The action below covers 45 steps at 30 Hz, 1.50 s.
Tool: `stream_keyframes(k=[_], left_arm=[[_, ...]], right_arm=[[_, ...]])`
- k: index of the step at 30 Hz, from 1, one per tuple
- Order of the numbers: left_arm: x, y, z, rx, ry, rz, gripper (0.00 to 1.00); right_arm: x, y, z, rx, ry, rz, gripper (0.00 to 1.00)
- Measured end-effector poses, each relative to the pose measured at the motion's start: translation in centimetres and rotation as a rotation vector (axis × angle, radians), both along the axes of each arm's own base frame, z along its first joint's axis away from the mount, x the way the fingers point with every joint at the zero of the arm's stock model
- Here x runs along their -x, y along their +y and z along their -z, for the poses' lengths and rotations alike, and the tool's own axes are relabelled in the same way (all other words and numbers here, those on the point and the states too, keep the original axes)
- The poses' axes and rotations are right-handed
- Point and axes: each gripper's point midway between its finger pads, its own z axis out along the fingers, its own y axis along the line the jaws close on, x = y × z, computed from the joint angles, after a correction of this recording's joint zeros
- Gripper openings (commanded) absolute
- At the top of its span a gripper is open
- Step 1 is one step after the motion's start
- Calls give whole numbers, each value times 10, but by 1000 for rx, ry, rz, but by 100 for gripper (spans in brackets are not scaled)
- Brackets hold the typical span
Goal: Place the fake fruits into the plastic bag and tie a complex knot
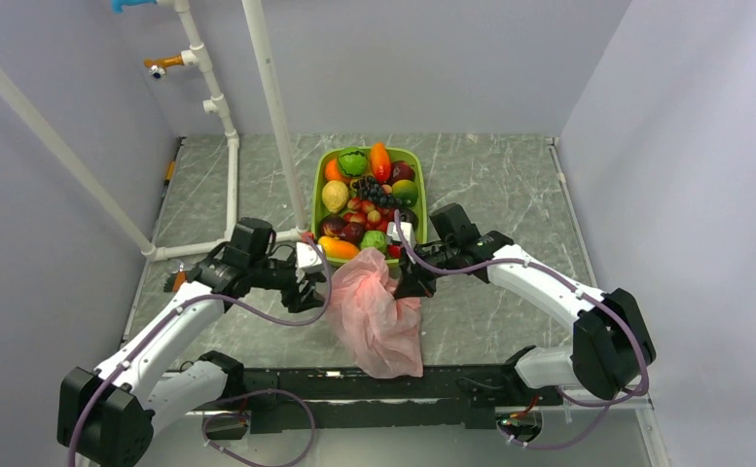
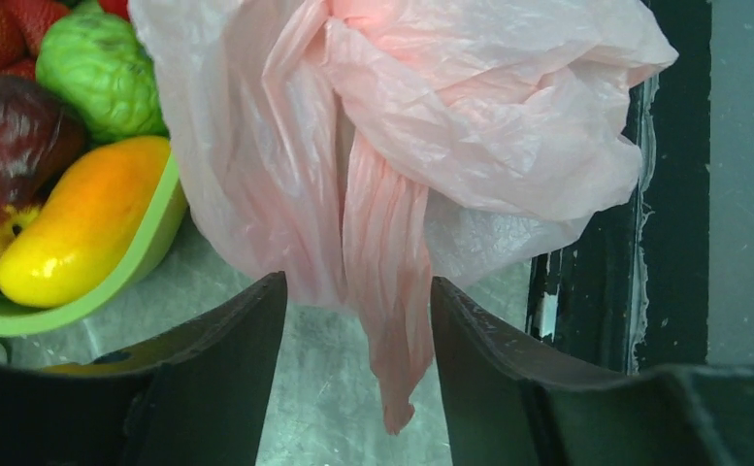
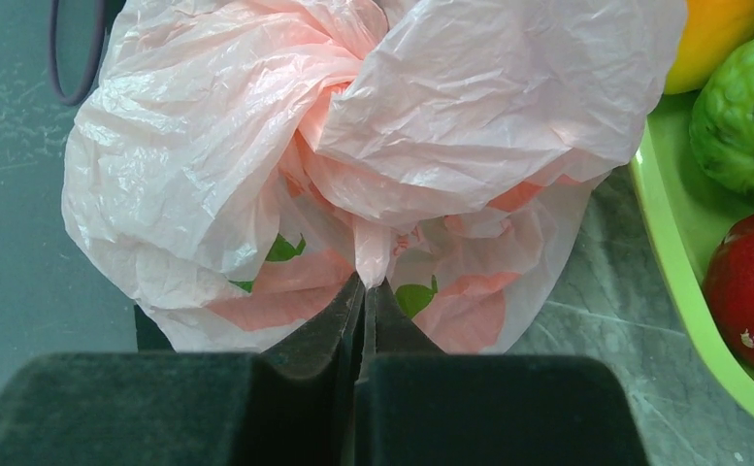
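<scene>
The pink plastic bag [image 1: 376, 311] lies between the two arms, its top bunched and twisted near the tray. Green and red printed markings show on its wall in the right wrist view [image 3: 285, 248]. My left gripper [image 2: 358, 291] is open, its jaws apart on either side of a hanging twisted pink handle end [image 2: 387, 282]. My right gripper [image 3: 365, 286] is shut on a pinch of the bag's plastic [image 3: 373, 252] below the twisted bunch [image 3: 334, 126]. The fake fruits [image 1: 369, 195] fill the lime-green tray [image 1: 418, 180] behind the bag.
A mango [image 2: 86, 228] lies on the tray's near rim [image 2: 154, 238], next to the bag. White pipes [image 1: 276, 117] stand at the left of the tray. A dark strip [image 1: 451, 384] runs along the table's near edge. Walls close in on both sides.
</scene>
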Motion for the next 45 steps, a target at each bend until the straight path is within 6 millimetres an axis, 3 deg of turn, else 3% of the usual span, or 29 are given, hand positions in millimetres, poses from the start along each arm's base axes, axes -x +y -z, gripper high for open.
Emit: stream_keyframes(k=[4,7,8,11,14,18,23,28,30,33,36,40,42,45], left_arm=[[4,-10,-3,-20,-31,78,64],[6,-17,0,-50,-38,122,52],[6,-18,4,-68,-35,131,43],[10,-12,24,-146,0,141,1],[10,-2,36,-215,16,130,0],[6,9,32,-245,-34,103,0],[-16,29,7,-229,-123,-7,0],[-36,42,-36,-163,-173,-92,0],[-37,44,-53,-131,-206,-102,0],[-31,47,-60,-107,-230,-91,0],[-29,49,-45,-113,-214,-87,0],[-30,59,8,-157,-110,-102,0],[-30,66,34,-179,-52,-118,0],[-30,71,53,-194,-30,-116,0]], right_arm=[[0,0,0,-1,3,0,0],[0,0,-1,-1,4,2,0],[0,1,-1,-3,2,2,0],[0,0,-6,-5,-7,3,0],[3,-3,-13,-7,-28,2,0],[6,-13,-21,3,-72,4,0],[-3,-34,-26,36,-123,45,0],[-15,-54,-48,66,-221,74,0],[-14,-61,-58,72,-270,68,0],[-5,-72,-61,91,-324,51,0],[5,-82,-45,124,-340,32,0],[18,-101,9,220,-273,18,0],[23,-108,28,249,-251,15,0],[23,-113,42,270,-248,15,0]])
